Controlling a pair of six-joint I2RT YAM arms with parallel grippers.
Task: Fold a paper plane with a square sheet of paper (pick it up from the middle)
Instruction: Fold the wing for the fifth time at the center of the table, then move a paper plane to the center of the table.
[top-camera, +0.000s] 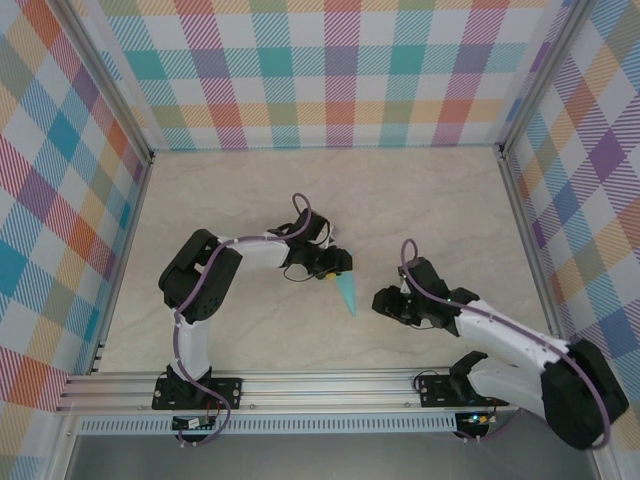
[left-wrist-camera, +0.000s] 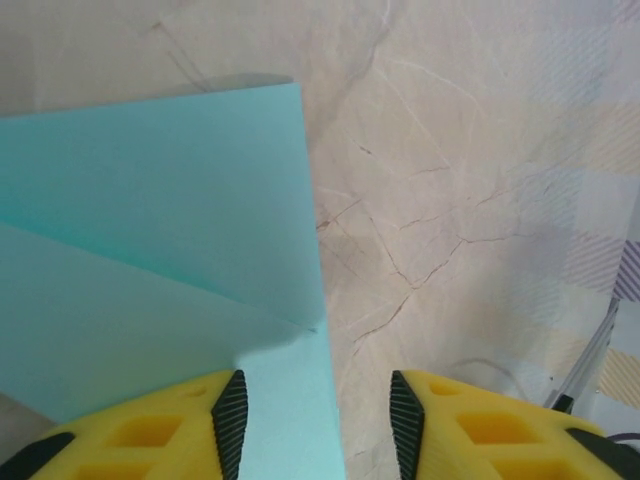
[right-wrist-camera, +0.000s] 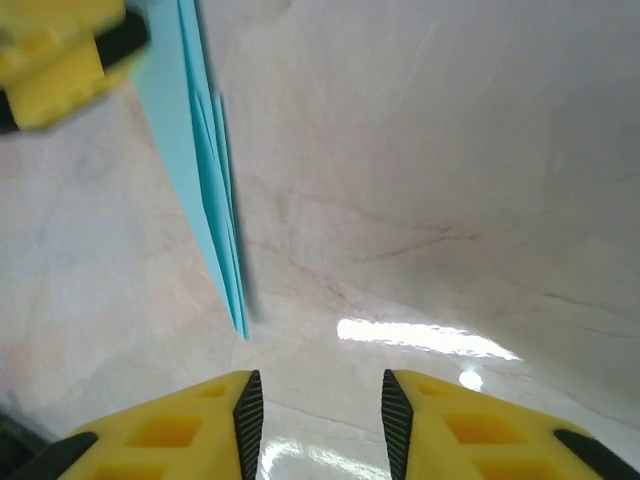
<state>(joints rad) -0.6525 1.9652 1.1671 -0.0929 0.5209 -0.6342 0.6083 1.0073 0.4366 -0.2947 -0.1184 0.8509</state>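
Observation:
The paper plane, a slim light turquoise dart, lies on the table with its point toward the near edge. My left gripper hovers over its wide end. In the left wrist view the jaws stand open; the folded paper reaches in from the left and its straight edge runs between the fingers, ungripped. My right gripper sits just right of the plane's point. In the right wrist view it is open with bare table between its fingers, and the plane tapers to a tip ahead and left.
The beige marbled table is walled by plaid panels at the back and both sides. An aluminium rail carries both arm bases along the near edge. A yellow finger of the left gripper shows at the right wrist view's top left.

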